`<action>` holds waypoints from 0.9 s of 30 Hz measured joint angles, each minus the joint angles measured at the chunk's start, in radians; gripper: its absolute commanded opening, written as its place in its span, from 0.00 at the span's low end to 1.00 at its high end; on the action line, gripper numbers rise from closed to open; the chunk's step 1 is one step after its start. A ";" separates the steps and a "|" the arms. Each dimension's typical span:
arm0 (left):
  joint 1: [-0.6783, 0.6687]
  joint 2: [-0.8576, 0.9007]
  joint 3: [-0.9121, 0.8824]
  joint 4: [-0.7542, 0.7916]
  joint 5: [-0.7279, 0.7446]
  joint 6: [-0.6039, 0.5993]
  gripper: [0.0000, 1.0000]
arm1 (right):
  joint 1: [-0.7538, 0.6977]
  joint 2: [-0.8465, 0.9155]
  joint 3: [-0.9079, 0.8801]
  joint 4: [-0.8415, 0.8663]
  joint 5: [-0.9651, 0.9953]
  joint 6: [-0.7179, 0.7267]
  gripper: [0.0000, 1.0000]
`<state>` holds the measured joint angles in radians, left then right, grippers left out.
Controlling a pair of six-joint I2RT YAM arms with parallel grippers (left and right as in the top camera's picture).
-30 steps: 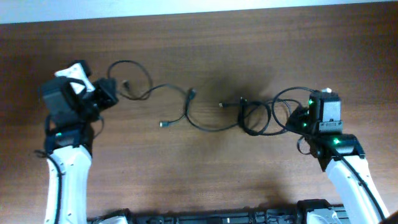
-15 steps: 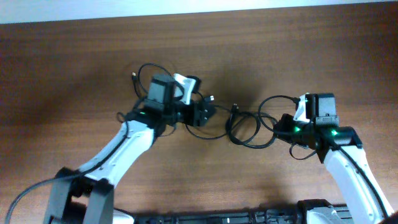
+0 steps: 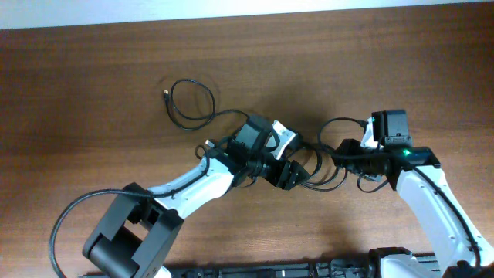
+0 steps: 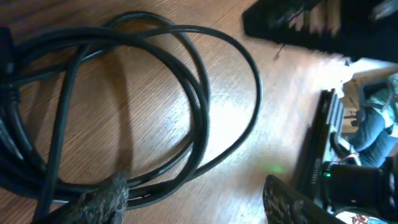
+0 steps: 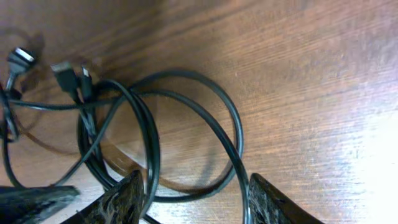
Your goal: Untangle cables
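Note:
Thin black cables lie on the brown wooden table (image 3: 401, 69). One cable forms a loop (image 3: 191, 80) at the upper left, with a small plug (image 3: 166, 94), and trails toward a tangle (image 3: 324, 184) at the centre. My left gripper (image 3: 289, 171) is open at the tangle's left side; coiled strands (image 4: 200, 118) run past its left finger (image 4: 102, 202). My right gripper (image 3: 343, 154) is open at the tangle's right side, with two cable strands (image 5: 238, 140) passing between its fingers (image 5: 121, 199). Small plugs (image 5: 62, 71) lie beyond them.
The two grippers face each other closely over the tangle; the right one (image 4: 298, 25) shows at the top of the left wrist view. Black base hardware (image 3: 270, 272) runs along the table's near edge. A pale strip (image 3: 231, 8) borders the far edge.
My left arm has swung from the far left to the centre, leaving the loop behind at the upper left. Both grippers have gone from shut to open. The right gripper shifted slightly left.

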<state>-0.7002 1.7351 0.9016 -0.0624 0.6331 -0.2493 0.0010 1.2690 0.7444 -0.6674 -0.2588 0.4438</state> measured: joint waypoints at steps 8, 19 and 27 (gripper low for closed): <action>-0.093 0.010 0.000 0.068 -0.247 0.172 0.75 | -0.155 -0.042 0.237 -0.206 0.105 -0.029 0.55; -0.177 0.100 0.004 0.211 -0.378 0.368 0.49 | -0.259 -0.064 0.238 -0.284 0.124 -0.060 0.55; -0.213 0.100 0.004 0.184 -0.388 0.396 0.44 | -0.259 -0.064 0.238 -0.287 0.124 -0.063 0.55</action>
<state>-0.9131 1.8351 0.9058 0.1215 0.2447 0.1463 -0.2584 1.2049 0.9821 -0.9543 -0.1345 0.3813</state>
